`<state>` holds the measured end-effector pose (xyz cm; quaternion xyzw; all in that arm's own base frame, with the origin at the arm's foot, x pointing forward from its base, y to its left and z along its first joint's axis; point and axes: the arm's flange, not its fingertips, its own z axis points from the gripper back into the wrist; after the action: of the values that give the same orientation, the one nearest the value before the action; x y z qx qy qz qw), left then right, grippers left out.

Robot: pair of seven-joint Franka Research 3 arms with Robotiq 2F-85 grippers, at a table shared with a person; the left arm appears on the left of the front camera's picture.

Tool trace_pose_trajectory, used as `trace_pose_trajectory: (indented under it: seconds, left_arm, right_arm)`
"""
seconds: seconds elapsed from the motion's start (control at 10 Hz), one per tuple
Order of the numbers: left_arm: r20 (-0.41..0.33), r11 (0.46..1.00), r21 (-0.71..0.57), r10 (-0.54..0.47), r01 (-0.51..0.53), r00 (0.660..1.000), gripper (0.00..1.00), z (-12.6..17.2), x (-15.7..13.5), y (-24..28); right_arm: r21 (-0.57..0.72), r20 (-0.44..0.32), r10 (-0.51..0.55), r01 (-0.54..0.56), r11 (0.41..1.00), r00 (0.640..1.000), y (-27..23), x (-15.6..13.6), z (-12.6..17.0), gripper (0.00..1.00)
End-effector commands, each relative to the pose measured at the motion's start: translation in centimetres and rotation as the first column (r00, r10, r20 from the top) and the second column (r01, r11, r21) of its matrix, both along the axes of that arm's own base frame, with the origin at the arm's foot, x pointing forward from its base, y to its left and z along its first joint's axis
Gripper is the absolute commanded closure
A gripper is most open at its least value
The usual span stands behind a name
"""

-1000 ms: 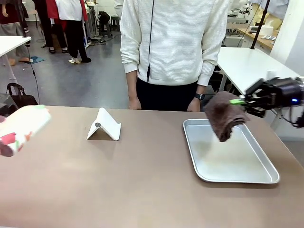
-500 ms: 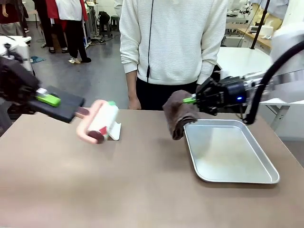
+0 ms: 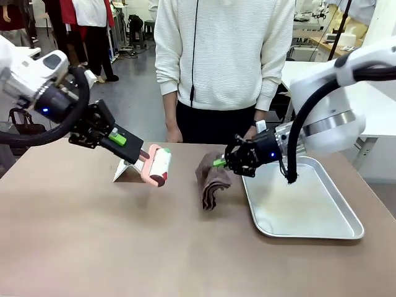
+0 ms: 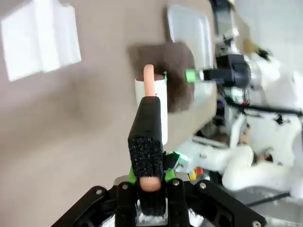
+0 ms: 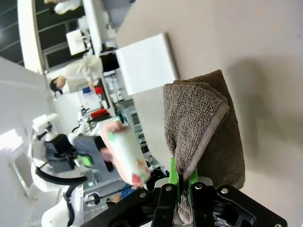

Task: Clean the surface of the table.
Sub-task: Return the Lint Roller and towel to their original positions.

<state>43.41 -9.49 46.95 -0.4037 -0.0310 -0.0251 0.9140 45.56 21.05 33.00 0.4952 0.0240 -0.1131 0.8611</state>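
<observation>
Gripping a brown towel [image 3: 211,179] just left of the tray [image 3: 322,216], the right gripper [image 3: 220,163] faces the left gripper [image 3: 127,143], clamped on a lint roller [image 3: 157,166] above the table [image 3: 124,241].

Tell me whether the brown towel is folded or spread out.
Folded. The brown towel hangs in doubled layers from the shut right tool, its lower end above the table.

White arms with black cables and blue lights, black grippers with green pads [image 3: 117,137]; the person [image 3: 224,55] wears a cream ribbed sweater, dark trousers, a watch.
</observation>
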Motion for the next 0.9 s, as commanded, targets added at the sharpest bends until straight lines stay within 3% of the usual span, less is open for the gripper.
trace_pose_trajectory:
  seconds: [0.0,0.3,0.4,0.8]
  left_arm:
    - [-0.003,0.991,0.088,0.103,-0.103,0.995,0.78,-0.2,3.1,-2.0]
    - [-0.113,0.989,0.143,-0.008,0.024,0.994,0.78,-2.2,6.1,-2.5]
    - [-0.011,0.993,0.100,0.058,-0.057,0.998,0.78,-1.9,4.3,-2.6]
    - [-0.011,0.993,0.100,0.058,-0.057,0.998,0.78,-1.9,4.3,-2.6]
  right_arm:
    - [-0.053,-0.024,-0.055,0.053,0.997,0.998,0.0,1.0,-0.4,0.92]
    - [0.009,-0.027,-0.112,0.112,0.994,0.993,-2.3,1.7,-0.2,0.92]
    - [-0.030,-0.027,-0.058,0.057,0.998,0.998,-1.5,0.8,-1.6,0.92]
    - [-0.030,-0.027,-0.058,0.057,0.998,0.998,-1.5,0.8,-1.6,0.92]
